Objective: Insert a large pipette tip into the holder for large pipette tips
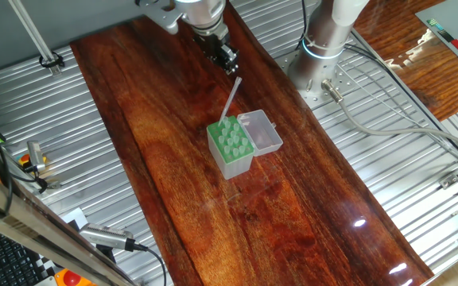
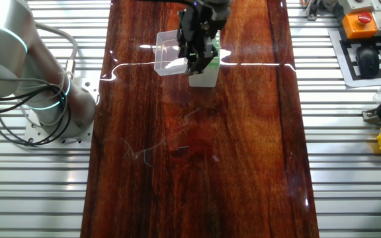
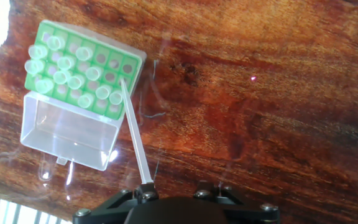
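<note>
One dark wooden table (image 1: 308, 206), carrying one green holder for large pipette tips (image 1: 230, 148) with clear lid (image 1: 260, 132) hinged open beside. Above it, one gripper (image 1: 227, 59), open just above one large pipette tip (image 1: 231, 98), slanting down, point just at the rack's edge row. About fifteen tips (image 3: 67, 62) seated already.

We see our silver-grey arm (image 1: 336, 24) reaching over from its base, the wrist pointing down. Our black two-finger gripper (image 1: 226, 57) hangs above the worktop (image 1: 157, 143), its jaws open just above the thin translucent pipette tip (image 1: 231, 98), which slants downward.
</note>
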`<action>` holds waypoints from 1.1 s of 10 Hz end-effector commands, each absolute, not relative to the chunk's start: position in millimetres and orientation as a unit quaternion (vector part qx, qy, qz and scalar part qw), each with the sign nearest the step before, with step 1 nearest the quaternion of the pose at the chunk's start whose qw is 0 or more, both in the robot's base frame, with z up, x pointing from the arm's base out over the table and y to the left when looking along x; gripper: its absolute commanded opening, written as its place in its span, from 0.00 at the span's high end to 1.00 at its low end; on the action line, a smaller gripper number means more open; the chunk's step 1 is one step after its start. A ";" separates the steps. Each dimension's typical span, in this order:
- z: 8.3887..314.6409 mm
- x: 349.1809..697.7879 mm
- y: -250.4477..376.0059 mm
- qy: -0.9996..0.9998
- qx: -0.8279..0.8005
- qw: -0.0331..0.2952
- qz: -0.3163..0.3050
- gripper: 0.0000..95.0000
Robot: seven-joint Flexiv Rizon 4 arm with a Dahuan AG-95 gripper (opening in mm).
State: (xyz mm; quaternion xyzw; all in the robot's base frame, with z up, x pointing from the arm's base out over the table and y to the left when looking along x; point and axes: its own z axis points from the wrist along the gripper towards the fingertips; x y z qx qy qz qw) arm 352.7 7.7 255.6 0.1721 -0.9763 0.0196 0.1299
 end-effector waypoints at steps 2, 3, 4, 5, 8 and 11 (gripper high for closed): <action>259.5 349.9 7.4 -0.977 0.171 0.125 0.016 0.60; 260.4 349.9 7.3 -0.977 0.170 0.125 0.016 0.60; 260.2 349.9 6.5 -0.978 0.170 0.123 0.014 0.60; 258.5 350.0 5.4 -0.978 0.169 0.120 0.011 0.60; 253.4 350.0 3.5 -0.977 0.177 0.118 0.005 0.60; 246.1 350.0 5.8 -0.976 0.183 0.116 -0.002 0.60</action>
